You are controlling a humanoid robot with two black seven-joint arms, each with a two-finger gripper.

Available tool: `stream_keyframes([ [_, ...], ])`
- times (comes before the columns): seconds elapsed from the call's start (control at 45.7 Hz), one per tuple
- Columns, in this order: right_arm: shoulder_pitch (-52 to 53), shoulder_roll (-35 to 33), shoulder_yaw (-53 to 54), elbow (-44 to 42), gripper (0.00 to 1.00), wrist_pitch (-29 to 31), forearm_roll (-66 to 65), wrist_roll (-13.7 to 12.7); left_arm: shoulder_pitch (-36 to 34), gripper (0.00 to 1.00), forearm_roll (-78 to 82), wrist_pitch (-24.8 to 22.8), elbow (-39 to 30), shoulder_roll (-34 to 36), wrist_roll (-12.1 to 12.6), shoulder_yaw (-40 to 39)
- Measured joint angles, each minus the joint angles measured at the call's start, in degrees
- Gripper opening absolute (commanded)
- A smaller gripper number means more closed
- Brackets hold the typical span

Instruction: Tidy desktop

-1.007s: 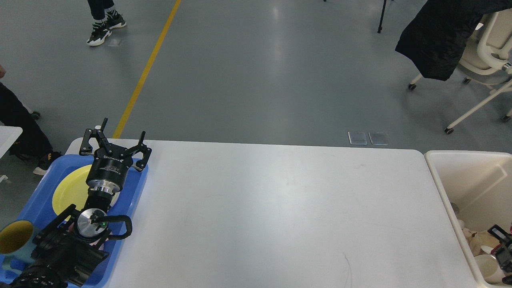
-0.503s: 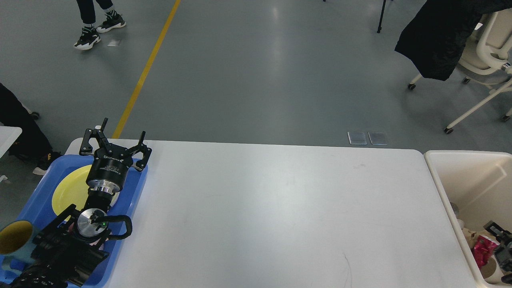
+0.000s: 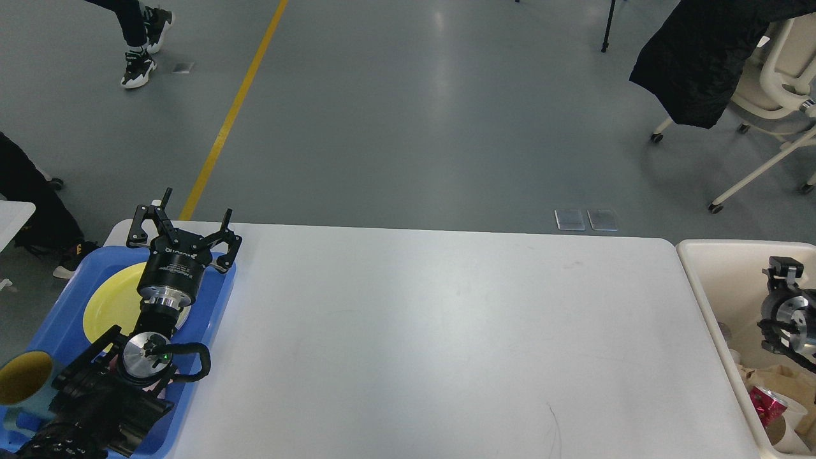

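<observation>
The white desktop (image 3: pixel 446 338) fills the middle of the scene, a big rounded-corner rectangle whose long axis runs left to right across the robot's front, its far edge toward the open grey floor. Its surface shows only a few faint scuffs and a thin dark hairline near the front right.

At the desktop's left end sits a blue tray (image 3: pixel 220 299), holding a yellow plate (image 3: pixel 115 299) and, at the near corner, a teal cup (image 3: pixel 25 382) with a yellow inside. The left gripper (image 3: pixel 191 213) hovers above the tray's far edge, over the plate, pointing away from the robot, its two fingers spread wide apart with nothing between them.

Against the desktop's right end stands a cream bin (image 3: pixel 701 280). A red crumpled can (image 3: pixel 765 403) lies inside it among brownish paper and pale cups. The right gripper (image 3: pixel 783 266) is up over the bin near the picture's edge, seen dark and partly cut off; I cannot tell whether its fingers are apart or together.

Beyond the desktop a yellow line (image 3: pixel 236 108) runs across the floor, and a chair (image 3: pixel 765 83) draped with a black coat stands at far right.
</observation>
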Motion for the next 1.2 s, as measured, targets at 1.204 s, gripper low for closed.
stream_keyframes([
  [1.204, -23.22, 11.4, 72.01, 43.12, 1.0, -2.67, -34.83, 31.99, 0.0, 0.96, -0.02, -0.12, 0.0, 0.0, 0.0, 0.0],
])
